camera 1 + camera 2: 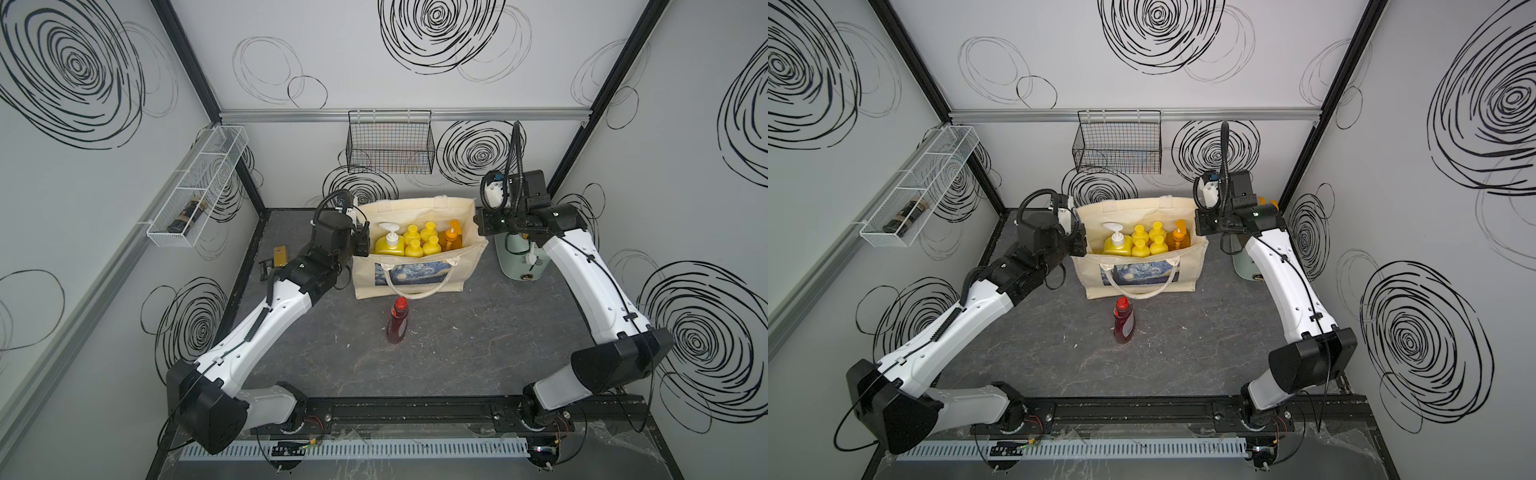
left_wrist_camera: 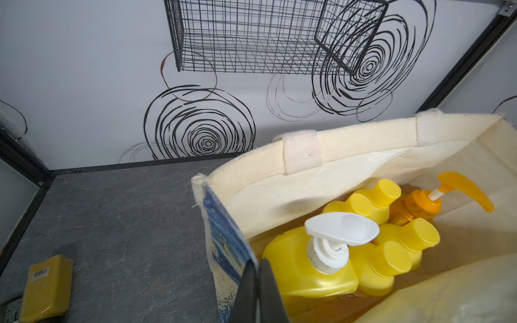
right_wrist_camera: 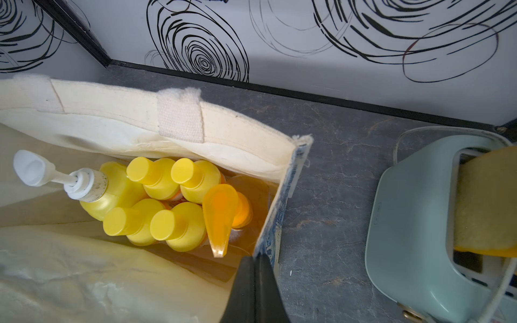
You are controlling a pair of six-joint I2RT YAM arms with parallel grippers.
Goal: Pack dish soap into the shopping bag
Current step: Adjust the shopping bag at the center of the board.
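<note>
Left pincer pinching shopping bag rim, red-capped bottle upright

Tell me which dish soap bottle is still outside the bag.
The dark-red bottle with the red cap: it sits on the table in front of the shopping bag. The other six, yellow and amber, are all inside it.

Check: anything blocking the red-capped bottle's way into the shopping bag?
Nothing visible stands between the red-capped bottle and the shopping bag, bar its front wall. The left end effector and right end effector pinch its side edges.
</note>
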